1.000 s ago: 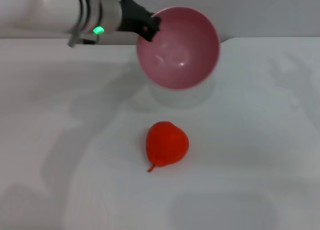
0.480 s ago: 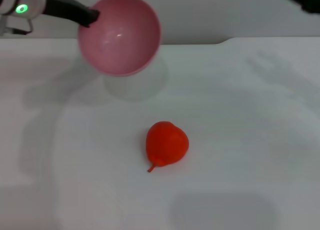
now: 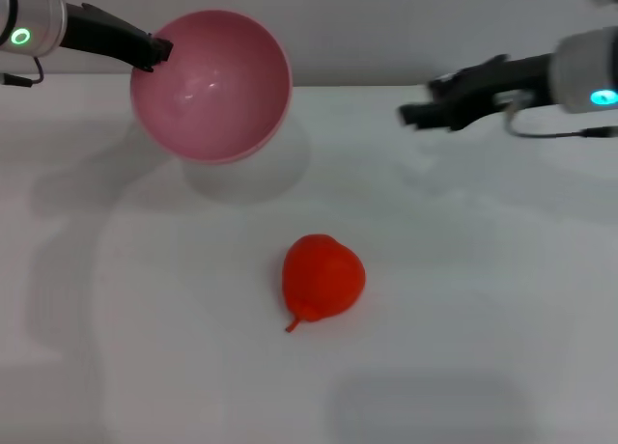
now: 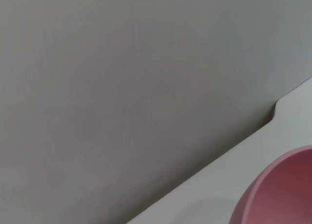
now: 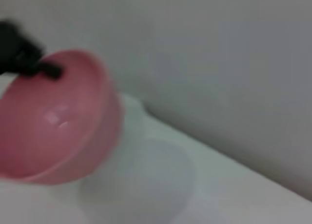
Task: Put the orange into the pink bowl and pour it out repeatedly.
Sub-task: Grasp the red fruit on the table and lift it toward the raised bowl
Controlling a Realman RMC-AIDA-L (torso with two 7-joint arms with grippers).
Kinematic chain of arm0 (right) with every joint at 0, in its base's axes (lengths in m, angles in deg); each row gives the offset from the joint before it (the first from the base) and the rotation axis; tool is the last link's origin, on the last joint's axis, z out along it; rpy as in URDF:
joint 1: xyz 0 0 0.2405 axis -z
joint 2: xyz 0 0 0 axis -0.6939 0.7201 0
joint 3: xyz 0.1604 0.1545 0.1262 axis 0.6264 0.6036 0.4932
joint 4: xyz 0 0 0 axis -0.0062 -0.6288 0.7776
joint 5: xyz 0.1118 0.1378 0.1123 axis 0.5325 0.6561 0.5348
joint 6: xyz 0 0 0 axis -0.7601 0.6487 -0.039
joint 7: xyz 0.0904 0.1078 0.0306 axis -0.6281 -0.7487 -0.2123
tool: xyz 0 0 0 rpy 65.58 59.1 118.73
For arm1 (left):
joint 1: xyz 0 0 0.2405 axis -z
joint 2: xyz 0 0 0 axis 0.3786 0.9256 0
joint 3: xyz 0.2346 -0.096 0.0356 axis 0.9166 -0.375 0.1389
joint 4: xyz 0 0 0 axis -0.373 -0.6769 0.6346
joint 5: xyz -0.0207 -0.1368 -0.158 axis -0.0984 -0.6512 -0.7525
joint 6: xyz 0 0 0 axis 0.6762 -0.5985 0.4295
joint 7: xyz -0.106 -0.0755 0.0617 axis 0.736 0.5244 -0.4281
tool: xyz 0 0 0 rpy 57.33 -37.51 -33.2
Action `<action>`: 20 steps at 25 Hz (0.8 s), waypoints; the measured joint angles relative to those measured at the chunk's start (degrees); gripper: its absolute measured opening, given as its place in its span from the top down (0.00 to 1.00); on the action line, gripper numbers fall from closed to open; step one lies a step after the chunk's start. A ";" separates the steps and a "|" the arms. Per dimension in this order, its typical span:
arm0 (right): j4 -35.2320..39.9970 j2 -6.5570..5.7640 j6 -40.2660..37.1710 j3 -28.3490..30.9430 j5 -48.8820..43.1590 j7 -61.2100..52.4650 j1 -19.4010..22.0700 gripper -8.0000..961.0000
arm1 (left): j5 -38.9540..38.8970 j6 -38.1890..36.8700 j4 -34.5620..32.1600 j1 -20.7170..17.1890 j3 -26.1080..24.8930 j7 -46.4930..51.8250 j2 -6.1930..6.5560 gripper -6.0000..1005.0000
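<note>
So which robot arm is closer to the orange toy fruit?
Right, though only slightly. The right end effector hovers above the table, behind and to the right of the bright orange-red toy fruit. The left end effector holds the glossy pink plastic bowl, farther back on the left.

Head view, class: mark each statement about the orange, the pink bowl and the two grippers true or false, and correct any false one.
1. The orange lies inside the pink bowl. False: it lies on the white table, apart from the bowl and nearer the camera.
2. The left gripper holds the pink bowl by its rim. True.
3. The bowl stands flat on the table. False: it is held tilted, its opening facing the camera, with its shadow on the table below.
4. The right gripper holds the orange. False: it is in the air on the right, far from the orange, holding nothing.
5. The bowl is empty. True.
</note>
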 joint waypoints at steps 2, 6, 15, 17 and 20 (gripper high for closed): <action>-0.21 0.59 -1.84 -2.61 -1.04 -0.21 -2.00 0.44 | -0.01 -0.04 -0.08 0.00 0.00 0.10 0.07 0.95; -2.88 0.56 -3.39 -7.86 -1.12 -1.39 -4.89 0.44 | 0.04 -0.13 -0.18 0.00 -0.03 0.24 0.21 0.95; -8.29 0.83 -3.50 -15.46 1.25 -2.03 -6.14 0.44 | 0.15 -0.04 -0.23 -0.06 -0.48 0.32 0.28 0.95; -9.21 0.84 -3.03 -17.69 2.45 -2.03 -6.16 0.45 | 0.15 -0.04 -0.23 -0.06 -0.48 0.32 0.28 0.95; -10.49 0.88 -2.55 -19.77 3.96 -1.95 -6.18 0.46 | 0.43 -0.01 -0.24 0.05 -0.49 0.55 0.27 0.95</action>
